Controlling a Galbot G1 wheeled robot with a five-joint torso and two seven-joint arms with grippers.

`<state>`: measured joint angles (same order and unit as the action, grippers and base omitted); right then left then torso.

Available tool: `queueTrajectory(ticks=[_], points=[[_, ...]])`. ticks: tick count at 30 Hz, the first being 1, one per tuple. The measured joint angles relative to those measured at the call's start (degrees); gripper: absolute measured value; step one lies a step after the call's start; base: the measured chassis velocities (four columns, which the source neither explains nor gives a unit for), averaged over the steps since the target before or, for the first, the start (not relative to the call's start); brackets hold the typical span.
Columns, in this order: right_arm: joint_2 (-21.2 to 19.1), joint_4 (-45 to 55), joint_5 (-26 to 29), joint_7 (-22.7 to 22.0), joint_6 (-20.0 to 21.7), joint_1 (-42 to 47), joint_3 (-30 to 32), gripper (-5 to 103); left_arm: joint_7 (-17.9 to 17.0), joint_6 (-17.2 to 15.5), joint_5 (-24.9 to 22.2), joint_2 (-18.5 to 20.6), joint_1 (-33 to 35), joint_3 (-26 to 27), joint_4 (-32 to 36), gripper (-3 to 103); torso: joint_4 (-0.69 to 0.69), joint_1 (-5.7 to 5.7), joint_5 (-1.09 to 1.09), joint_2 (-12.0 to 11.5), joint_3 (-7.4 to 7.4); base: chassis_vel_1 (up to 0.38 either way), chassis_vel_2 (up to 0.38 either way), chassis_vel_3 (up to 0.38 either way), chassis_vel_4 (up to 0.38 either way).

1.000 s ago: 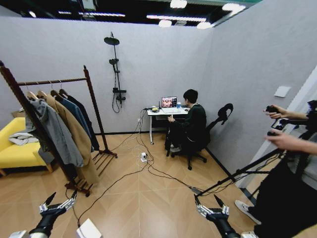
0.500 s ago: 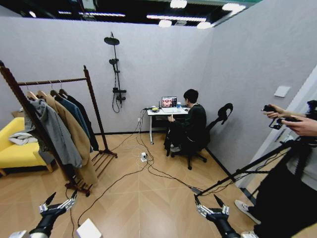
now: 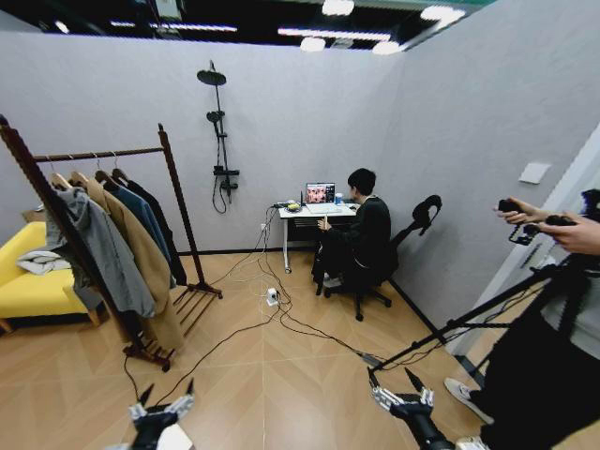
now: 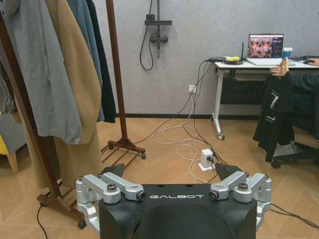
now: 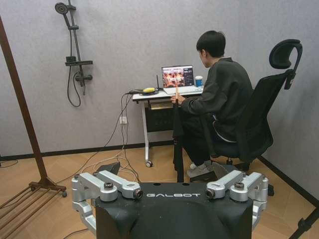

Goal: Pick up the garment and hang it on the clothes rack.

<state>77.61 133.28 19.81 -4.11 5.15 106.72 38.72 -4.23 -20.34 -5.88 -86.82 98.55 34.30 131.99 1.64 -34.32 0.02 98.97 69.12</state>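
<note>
The garment [image 3: 161, 217], a long black coat on a hanger, hangs at the far end of the row on the rack [image 3: 175, 202], just beside the far post, and in my left wrist view it shows as a dark strip [image 4: 102, 74] next to that post [image 4: 115, 74]. Next to it hangs a blue jacket [image 3: 141, 217], then a tan coat [image 3: 141, 253] and a grey garment [image 3: 103, 248] nearest me, all on the one rail between the two posts. The rack's slatted low shelf [image 3: 192, 305] sits on the wooden floor [image 3: 272, 384], well apart from both my arms. My left pincer [image 3: 162, 410] is low in the head view, over the floor in front of the rack, its fingers spread and released, grasping nothing; its wrist view shows the two dark fingertips wide apart [image 4: 172, 174]. My right pincer [image 3: 392, 386] is low on the right, also released and empty, with its tips apart [image 5: 167, 169]. Behind the rack stands a yellow sofa [image 3: 28, 286]. Cables [image 3: 281, 319] run across the floor to a small white table [image 3: 314, 212] carrying a laptop [image 3: 320, 193], and a shower fitting [image 3: 218, 131] is on the grey wall.
</note>
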Motion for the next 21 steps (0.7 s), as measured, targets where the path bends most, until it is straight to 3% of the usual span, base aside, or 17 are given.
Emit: queueTrajectory(ticks=[8, 10, 11, 13, 14, 15, 16, 18, 21], points=[[0.0, 0.0, 0.0, 0.0, 0.0, 0.0, 0.0, 100, -0.1, 0.0, 0.9, -0.6, 0.1, -0.6, 0.2, 100, 0.00, 0.00, -0.01, 0.0, 0.00, 0.000, 0.000, 0.000, 0.000], [0.0, 0.0, 0.0, 0.0, 0.0, 0.0, 0.0, 100, 2.9, 4.8, -0.6, -0.1, -0.8, -0.2, -2.9, 100, 0.00, 0.00, -0.02, 0.0, 0.00, 0.000, 0.000, 0.000, 0.000], [0.0, 0.0, 0.0, 0.0, 0.0, 0.0, 0.0, 100, 2.9, 4.8, -0.6, -0.1, -0.8, -0.2, -2.9, 100, 0.00, 0.00, -0.02, 0.0, 0.00, 0.000, 0.000, 0.000, 0.000], [0.0, 0.0, 0.0, 0.0, 0.0, 0.0, 0.0, 100, 6.4, 10.2, -2.5, 0.6, -1.9, 0.5, -6.5, 100, 0.00, 0.00, -0.02, 0.0, 0.00, 0.000, 0.000, 0.000, 0.000], [0.0, 0.0, 0.0, 0.0, 0.0, 0.0, 0.0, 100, 6.4, 10.2, -2.5, 0.6, -1.9, 0.5, -6.5, 100, 0.00, 0.00, -0.02, 0.0, 0.00, 0.000, 0.000, 0.000, 0.000], [0.0, 0.0, 0.0, 0.0, 0.0, 0.0, 0.0, 100, 8.5, 13.5, -3.7, 1.0, -2.5, 0.9, -8.7, 100, 0.00, 0.00, -0.03, 0.0, 0.00, 0.000, 0.000, 0.000, 0.000], [0.0, 0.0, 0.0, 0.0, 0.0, 0.0, 0.0, 100, 8.5, 13.5, -3.7, 1.0, -2.5, 0.9, -8.7, 100, 0.00, 0.00, -0.03, 0.0, 0.00, 0.000, 0.000, 0.000, 0.000], [0.0, 0.0, 0.0, 0.0, 0.0, 0.0, 0.0, 100, 10.7, 17.2, -5.0, 1.5, -3.2, 1.3, -11.1, 100, 0.00, -0.01, -0.03, 0.0, 0.00, 0.000, 0.000, 0.000, 0.000], [0.0, 0.0, 0.0, 0.0, 0.0, 0.0, 0.0, 100, 11.0, 17.6, -5.2, 1.6, -3.3, 1.4, -11.4, 100, 0.00, -0.01, -0.02, 0.0, 0.00, 0.000, 0.000, 0.000, 0.000]])
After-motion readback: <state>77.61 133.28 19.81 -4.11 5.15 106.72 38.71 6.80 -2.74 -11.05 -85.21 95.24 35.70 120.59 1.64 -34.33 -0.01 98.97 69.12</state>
